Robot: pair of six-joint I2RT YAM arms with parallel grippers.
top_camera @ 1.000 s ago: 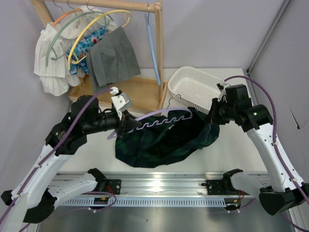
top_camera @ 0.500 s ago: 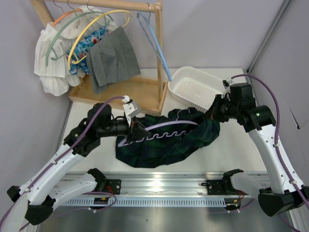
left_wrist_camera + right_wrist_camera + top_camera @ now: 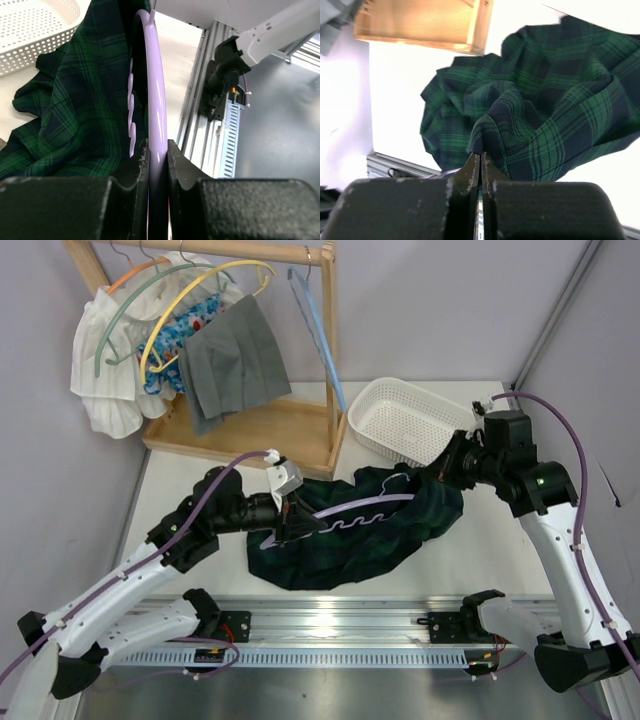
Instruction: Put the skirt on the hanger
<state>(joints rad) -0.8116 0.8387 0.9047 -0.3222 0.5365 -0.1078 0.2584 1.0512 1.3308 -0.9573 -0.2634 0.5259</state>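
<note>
Just past the metal rail [image 3: 330, 620] at the near edge, the skirt [image 3: 370, 540] lies bunched on the white surface [image 3: 500, 550] between the two arms. The hanger [image 3: 350, 508] lies across the top of it, hook end toward the right. I cannot tell whether the hanger's far end is already inside the waistband or only resting on the cloth.

The step in hand looks like feeding the hanger into the skirt's opening. To do it well, the waist edge should be held up and taut so the opening gapes toward the hanger. The hanger should travel level and along its own length, so that its scalloped lower bar does not snag in the pleats. It is gripped at one end of a long bar, so any twist could make it pivot, and a slow, straight push suits best. A hard tug could also pull the thin fold of cloth free.

The left jaws are clenched on the hanger's near end. From the left wrist the hanger [image 3: 156, 100] runs straight out from between them, edge-on, with the skirt [image 3: 75, 110] heaped along one side. The right jaws are pinched tight on a fold of the skirt [image 3: 545, 100] at its far right edge, which appears lifted, near the white basket [image 3: 372, 392].

Farther back, the wooden rack [image 3: 240, 430] with its blue hanger [image 3: 318, 330] and grey garment [image 3: 235, 365] stands close behind the skirt.
</note>
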